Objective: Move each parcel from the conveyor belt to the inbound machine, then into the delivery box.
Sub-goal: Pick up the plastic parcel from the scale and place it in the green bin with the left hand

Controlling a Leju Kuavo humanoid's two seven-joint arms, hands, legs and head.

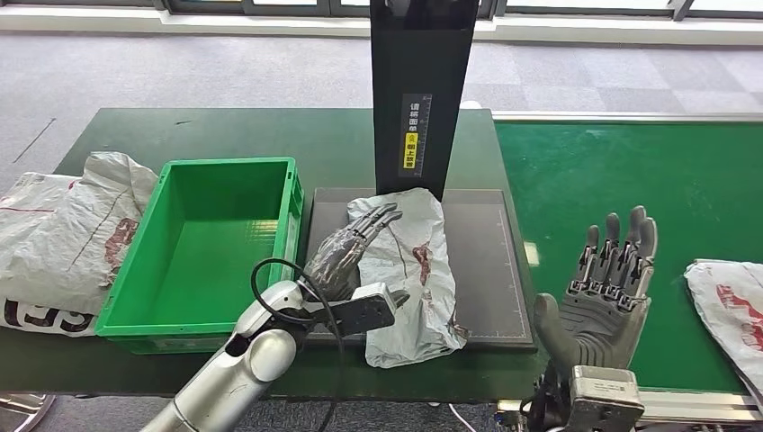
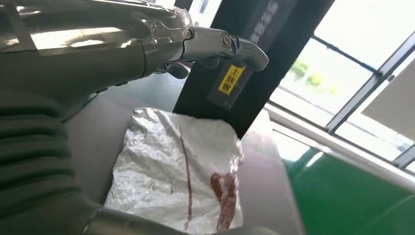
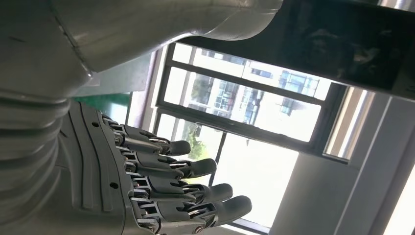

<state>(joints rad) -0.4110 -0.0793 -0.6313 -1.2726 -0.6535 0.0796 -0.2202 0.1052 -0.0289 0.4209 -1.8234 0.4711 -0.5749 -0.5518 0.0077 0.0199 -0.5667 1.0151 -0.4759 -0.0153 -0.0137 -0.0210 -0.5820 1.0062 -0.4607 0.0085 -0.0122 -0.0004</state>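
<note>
Care is needed at the step judged to be in hand: the lifting of the parcel off the scanner pad and its transfer into the green crate just beside the pad. The parcel, a crumpled grey plastic mailer with red print, lies flat on the dark pad at the foot of the black scanner post. The left hand is stretched over the parcel's far left part with fingers extended and spread; nothing is gripped, and whether the fingertips touch the wrapper cannot be told. The right hand is held up with fingers wide apart and empty, above the edge of the green belt, on which a further parcel waits.

A firm grip would best be taken across the mailer's width, with enough slack film gathered that the bag is not dragged or slipped out. The post should be cleared during the lift.

The parcel's long axis runs from the robot's side toward the post, slightly slanted, the far end resting near the post's base.
</note>
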